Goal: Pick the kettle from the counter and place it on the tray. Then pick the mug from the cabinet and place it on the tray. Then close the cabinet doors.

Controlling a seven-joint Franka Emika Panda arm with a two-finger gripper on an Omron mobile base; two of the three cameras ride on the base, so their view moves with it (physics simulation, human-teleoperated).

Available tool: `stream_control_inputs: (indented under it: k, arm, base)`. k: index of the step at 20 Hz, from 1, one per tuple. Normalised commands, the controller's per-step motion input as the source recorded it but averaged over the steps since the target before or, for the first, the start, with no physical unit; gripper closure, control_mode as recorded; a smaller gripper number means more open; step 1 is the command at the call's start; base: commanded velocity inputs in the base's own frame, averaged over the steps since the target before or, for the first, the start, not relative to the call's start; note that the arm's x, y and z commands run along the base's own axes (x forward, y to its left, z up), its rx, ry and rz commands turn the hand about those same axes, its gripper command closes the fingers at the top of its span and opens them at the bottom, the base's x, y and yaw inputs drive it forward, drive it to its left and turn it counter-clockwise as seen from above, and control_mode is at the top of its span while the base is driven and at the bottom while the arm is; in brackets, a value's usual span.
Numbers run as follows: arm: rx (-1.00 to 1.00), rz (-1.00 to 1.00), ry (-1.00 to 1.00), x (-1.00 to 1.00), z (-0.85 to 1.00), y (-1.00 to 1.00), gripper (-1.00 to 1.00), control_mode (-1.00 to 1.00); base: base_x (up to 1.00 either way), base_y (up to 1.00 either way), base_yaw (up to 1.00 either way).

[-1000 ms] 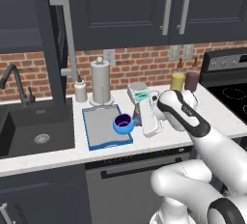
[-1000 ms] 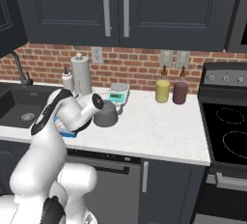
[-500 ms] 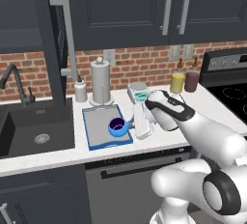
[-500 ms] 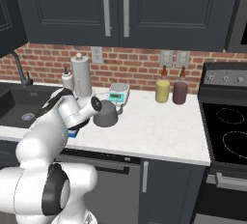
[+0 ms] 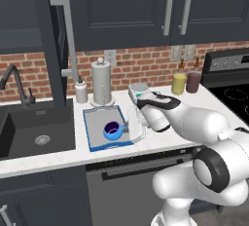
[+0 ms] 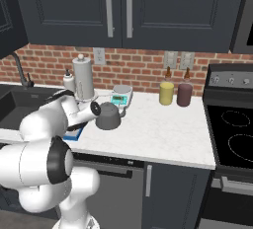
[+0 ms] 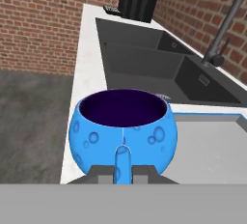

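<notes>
My claw [image 7: 122, 174] is pinched tight on the mug [image 7: 123, 130], by its small side handle. That handle stands up between my two dark finger tips in the hand view, jaws nearly together around it.

Handling call: looks like a rigid glazed cup, light, probably slick. A handle grip leaves the bowl hanging off to one side, so it could swing or twist if I jerk it. Grabbing across the rim would be steadier, but the handle is thin enough to clamp hard, so I'd stay with it.

Look: round bright-blue body with darker bubble spots, dark navy inside, empty, upright.

Location: over the tray [image 5: 95, 142], toward its front half. Can't tell whether the base is touching the grey surface or just above it. The tray has a raised blue rim and sits on the white counter [image 5: 58, 159] beside the sink [image 5: 29, 132].

The kettle [image 6: 108, 116] is on the counter right of the tray, not on it. That part of the job looks undone.
</notes>
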Motion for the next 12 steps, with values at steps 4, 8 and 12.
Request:
stream_control_inputs:
  k: [4, 8, 12]
  arm:
    - [0.0, 0.0, 0.0, 0.19, -0.23, 0.05, 1.0, -1.0]
    - [-0.01, 0.0, 0.0, 0.08, -0.18, 0.02, 1.0, -1.0]
    - [0.0, 0.0, 0.0, 0.01, -0.1, 0.03, 1.0, -1.0]
  base:
    - [0.0, 0.0, 0.0]
    - [0.0, 0.0, 0.0]
    - [0.0, 0.0, 0.0]
